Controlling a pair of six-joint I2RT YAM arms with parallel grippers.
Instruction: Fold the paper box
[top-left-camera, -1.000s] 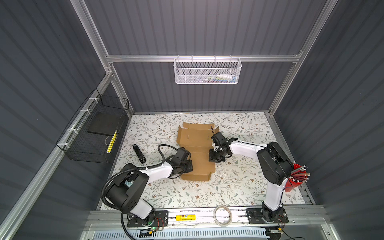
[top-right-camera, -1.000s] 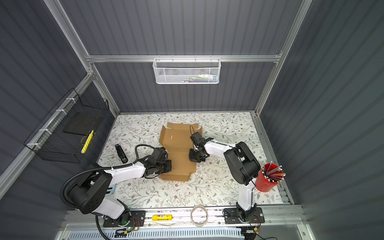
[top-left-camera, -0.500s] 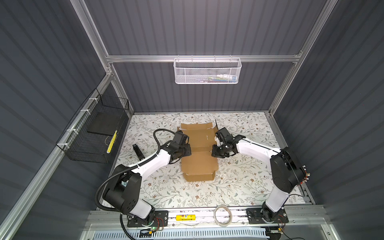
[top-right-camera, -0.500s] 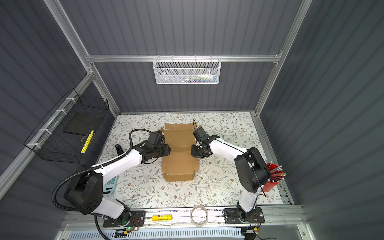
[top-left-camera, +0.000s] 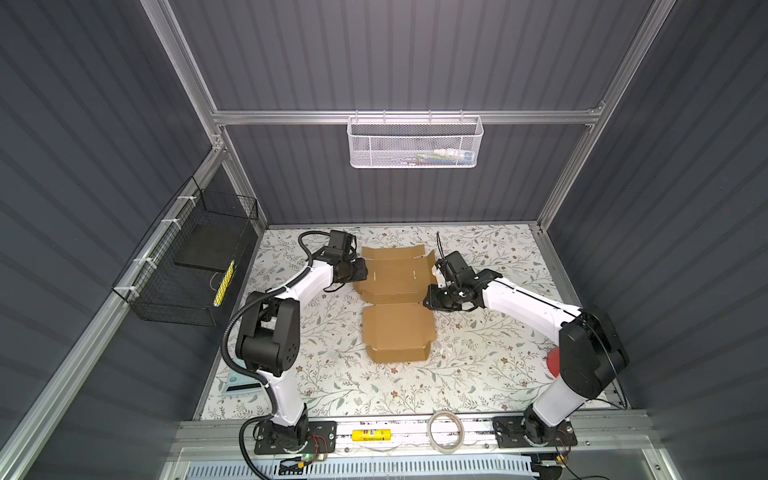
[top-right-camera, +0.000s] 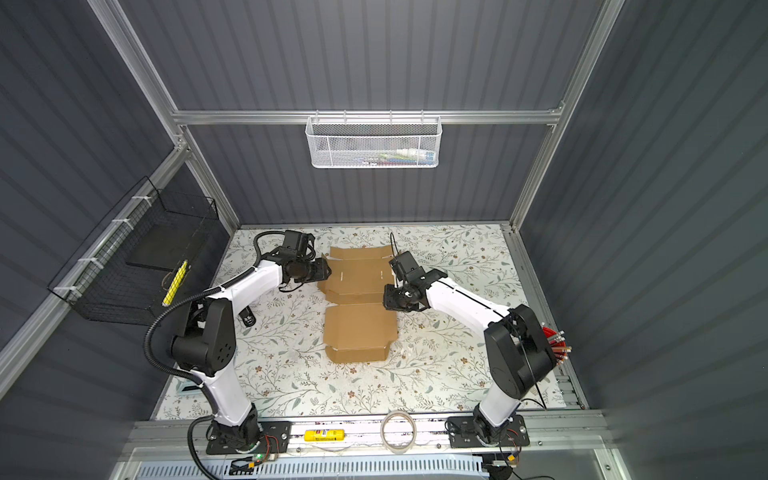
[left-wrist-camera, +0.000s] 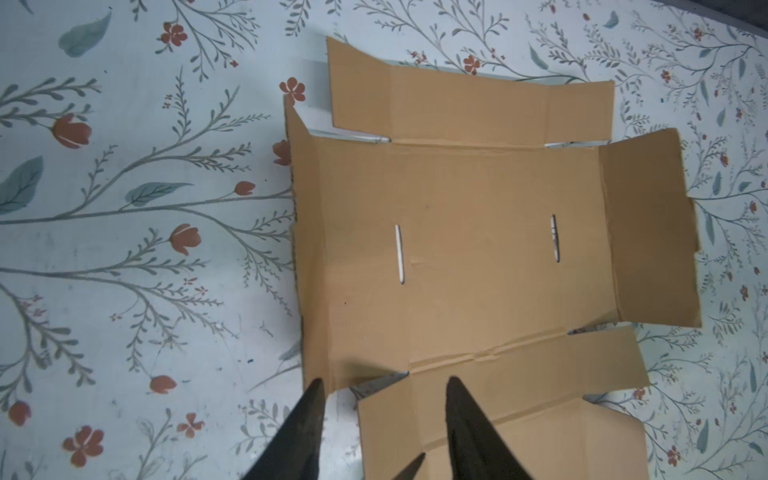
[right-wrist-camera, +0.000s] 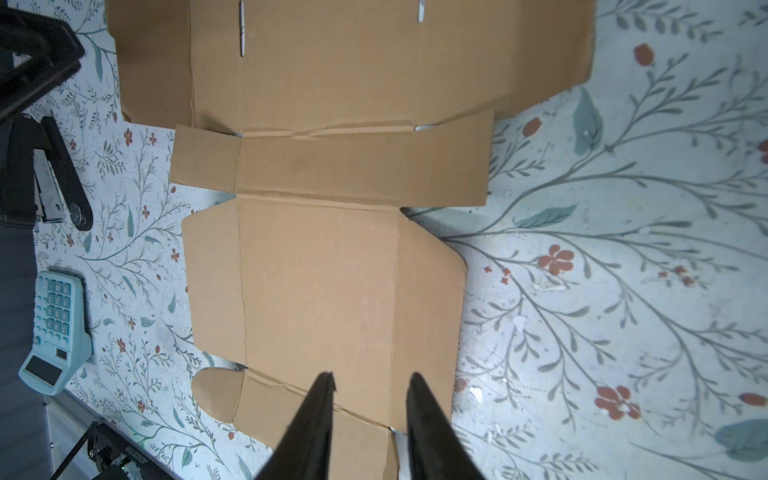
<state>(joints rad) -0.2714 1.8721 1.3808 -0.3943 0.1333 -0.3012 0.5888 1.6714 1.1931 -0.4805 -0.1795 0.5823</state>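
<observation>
Left tool (top-left-camera: 360, 272): fingers apart, nothing clamped. In the left wrist view the left tool (left-wrist-camera: 384, 384) has its two black tips on either side of a corner notch in the cardboard (contact with the sheet cannot be told).

Right tool (top-left-camera: 428, 300): fingers apart, nothing clamped. In the right wrist view the right tool (right-wrist-camera: 372, 380) hangs over the box panel nearest its tips.

Paper box (top-left-camera: 395, 328): plain brown cardboard, unfolded and mostly flat on the desk (top-left-camera: 478, 357). In both top views the paper box (top-right-camera: 357, 328) lies between the two tools, with the left tool at one side edge and the right tool at the opposite edge.

Slits (left-wrist-camera: 399, 253): two narrow cuts in the panel just ahead of the left tool's tips.

Side flaps: the flap beside the left tool and the flap on the far side from it both tilt up off the desk.

Calculator (right-wrist-camera: 54, 332): pale blue, on the desk beyond the box edge opposite the right tool, well apart from it.

Tape ring (top-left-camera: 444, 430): on the rail by the arm bases, well apart from both tools.
</observation>
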